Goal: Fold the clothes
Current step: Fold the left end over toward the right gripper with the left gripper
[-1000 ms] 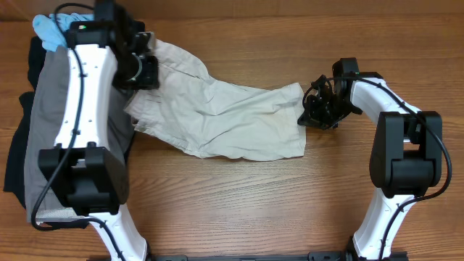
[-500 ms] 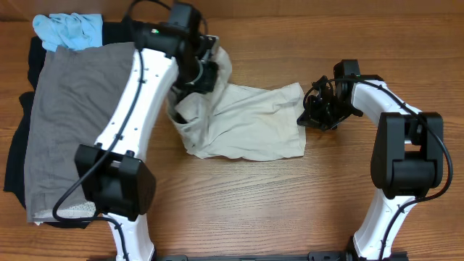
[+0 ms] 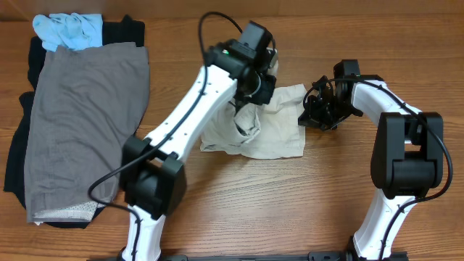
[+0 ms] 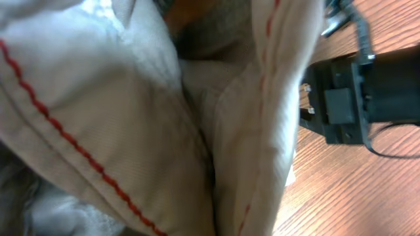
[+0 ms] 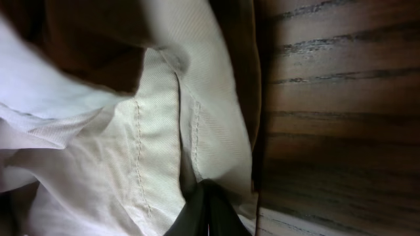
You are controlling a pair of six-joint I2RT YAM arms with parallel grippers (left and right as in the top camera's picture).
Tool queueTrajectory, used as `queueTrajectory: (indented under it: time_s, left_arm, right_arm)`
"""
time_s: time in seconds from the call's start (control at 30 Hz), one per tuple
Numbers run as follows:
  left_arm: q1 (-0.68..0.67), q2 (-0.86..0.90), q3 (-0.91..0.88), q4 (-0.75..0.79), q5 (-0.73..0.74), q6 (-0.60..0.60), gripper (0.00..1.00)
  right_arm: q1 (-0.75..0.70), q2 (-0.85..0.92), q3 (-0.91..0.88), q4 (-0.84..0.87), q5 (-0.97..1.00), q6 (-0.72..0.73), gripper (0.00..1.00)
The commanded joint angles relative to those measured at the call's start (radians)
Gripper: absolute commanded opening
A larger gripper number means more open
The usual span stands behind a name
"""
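Note:
The cream-beige trousers lie bunched on the table's middle. My left gripper is shut on one end of them and holds it lifted, folded over toward the right; in the left wrist view the cream cloth with red stitching fills most of the frame and hides the fingers. My right gripper is shut on the trousers' right edge, low on the table; its closed dark fingertips pinch the hem.
A grey garment lies flat on a black piece at the left, with a light-blue piece at the far left corner. Bare wooden tabletop lies in front.
My left gripper has carried its end of the trousers from the far left across to the right, bunching the cloth toward the right gripper. The right arm has not moved.

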Motion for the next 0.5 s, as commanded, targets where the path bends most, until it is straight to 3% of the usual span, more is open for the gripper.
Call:
queueTrajectory:
  time_s: [0.0,0.1,0.2,0.23,0.27,0.37,0.47]
  left_arm:
    - [-0.028,0.068,0.031,0.051,0.106,-0.066,0.05]
    - [-0.037,0.097,0.031,0.084,0.156,-0.11,0.07]
    - [-0.043,0.113,0.031,0.119,0.181,-0.154,0.2]
    - [-0.044,0.114,0.031,0.128,0.19,-0.153,0.27]
    - [-0.045,0.116,0.031,0.139,0.2,-0.153,0.43]
    - [-0.044,0.116,0.031,0.159,0.208,-0.138,0.7]
    - [-0.041,0.113,0.038,0.159,0.245,-0.121,0.81]
  right_arm:
    - [0.014,0.043,-0.045,0.002,0.06,0.002,0.04]
    - [0.014,0.043,-0.045,0.003,0.06,0.002,0.04]
    - [0.014,0.043,-0.045,0.005,0.06,0.002,0.04]
    - [0.014,0.043,-0.045,0.006,0.06,0.002,0.04]
    - [0.014,0.043,-0.045,0.006,0.06,0.002,0.04]
    - [0.014,0.043,-0.045,0.009,0.059,0.004,0.04]
    - [0.014,0.043,-0.045,0.016,0.051,0.007,0.04]
